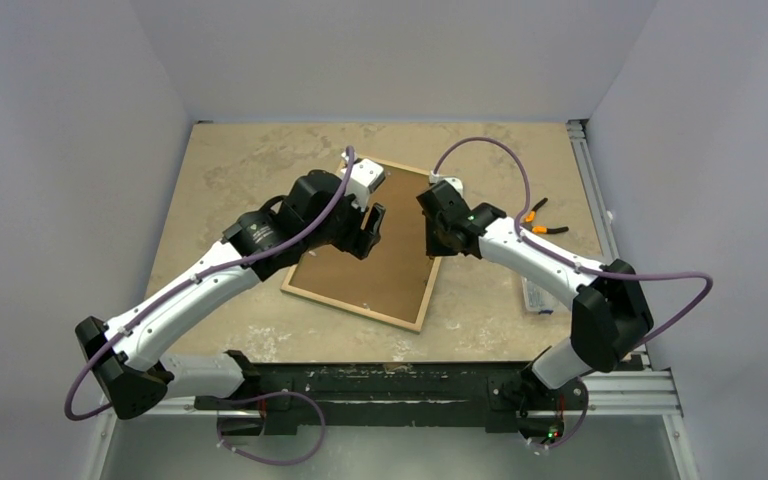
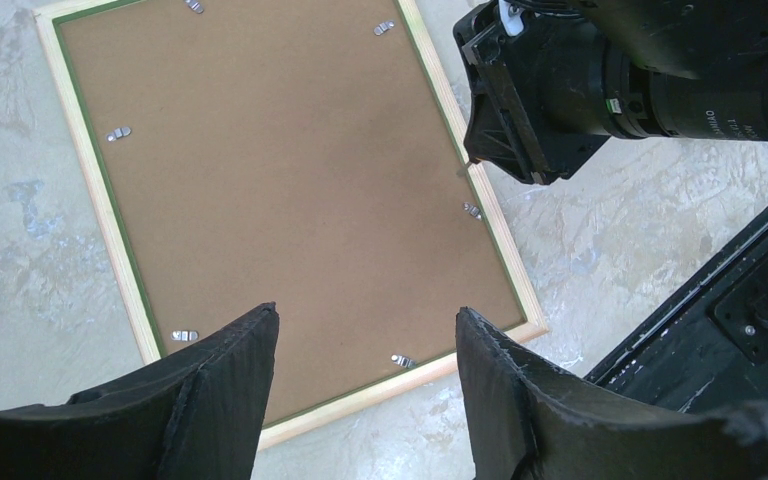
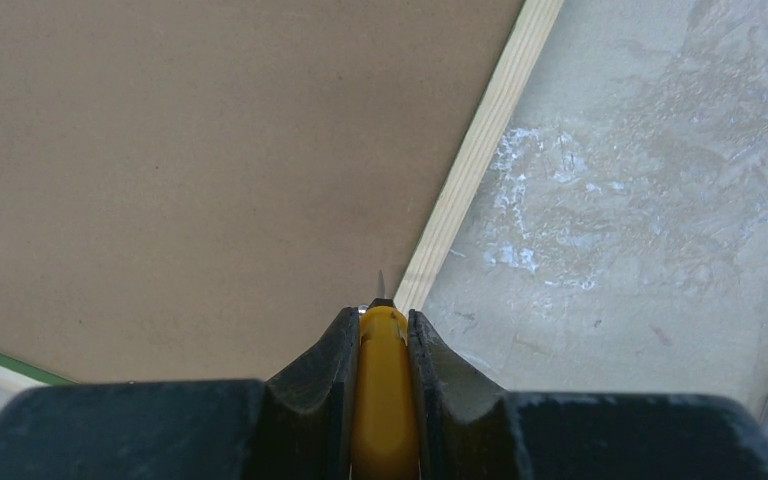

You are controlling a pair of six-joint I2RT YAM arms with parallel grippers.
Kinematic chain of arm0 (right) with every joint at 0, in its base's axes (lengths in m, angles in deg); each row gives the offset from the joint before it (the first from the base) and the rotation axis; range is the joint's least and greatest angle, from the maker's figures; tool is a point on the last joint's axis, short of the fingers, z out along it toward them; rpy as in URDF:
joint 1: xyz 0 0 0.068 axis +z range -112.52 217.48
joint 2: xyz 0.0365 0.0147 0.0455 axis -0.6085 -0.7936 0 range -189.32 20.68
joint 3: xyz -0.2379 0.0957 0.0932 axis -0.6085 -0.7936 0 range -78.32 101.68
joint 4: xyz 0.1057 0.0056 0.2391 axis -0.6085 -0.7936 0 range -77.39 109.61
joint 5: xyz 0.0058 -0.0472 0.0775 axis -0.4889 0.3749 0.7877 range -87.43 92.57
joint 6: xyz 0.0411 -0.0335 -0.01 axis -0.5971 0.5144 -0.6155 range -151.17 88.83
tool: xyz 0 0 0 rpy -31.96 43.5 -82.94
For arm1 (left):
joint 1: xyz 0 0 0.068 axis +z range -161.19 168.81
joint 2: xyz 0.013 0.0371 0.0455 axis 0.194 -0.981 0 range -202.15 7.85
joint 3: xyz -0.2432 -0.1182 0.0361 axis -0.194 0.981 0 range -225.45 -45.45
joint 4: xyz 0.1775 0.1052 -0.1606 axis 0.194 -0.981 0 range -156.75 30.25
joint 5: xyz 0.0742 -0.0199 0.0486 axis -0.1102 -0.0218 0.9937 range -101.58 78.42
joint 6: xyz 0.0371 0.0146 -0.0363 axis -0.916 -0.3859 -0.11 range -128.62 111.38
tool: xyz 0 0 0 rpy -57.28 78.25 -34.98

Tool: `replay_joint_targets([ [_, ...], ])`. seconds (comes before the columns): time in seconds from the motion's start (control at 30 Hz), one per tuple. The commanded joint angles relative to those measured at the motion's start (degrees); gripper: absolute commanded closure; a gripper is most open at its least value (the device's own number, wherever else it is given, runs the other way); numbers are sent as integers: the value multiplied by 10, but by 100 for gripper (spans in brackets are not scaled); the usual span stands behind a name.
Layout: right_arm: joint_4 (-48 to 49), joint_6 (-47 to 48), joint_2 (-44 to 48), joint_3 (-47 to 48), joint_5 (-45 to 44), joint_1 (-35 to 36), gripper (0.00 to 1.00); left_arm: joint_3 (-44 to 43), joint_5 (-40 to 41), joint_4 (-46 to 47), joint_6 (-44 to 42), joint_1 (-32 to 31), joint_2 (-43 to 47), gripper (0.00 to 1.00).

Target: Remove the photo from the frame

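Thin green rectangular picture frame with a light wood back edge: lies face down on the mottled beige stone counter, between the two arms. Photo: seated inside the frame with its brown fibreboard back up, held by small metal tabs. Left claw: spread and empty, above the board's near end. Right claw: pressed onto a yellow-handled tool whose thin metal tip is at the frame's right long edge; contact cannot be told.
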Motion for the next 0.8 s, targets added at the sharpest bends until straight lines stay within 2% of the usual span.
replay_joint_targets([
  [0.0, 4, -2, 15, -11, 2, 3, 100, 0, 13, 13, -14, -4, -5, 36],
  [0.77, 20, -15, 32, -53, 31, 14, 100, -4, 25, 5, -5, -4, -14, 36],
])
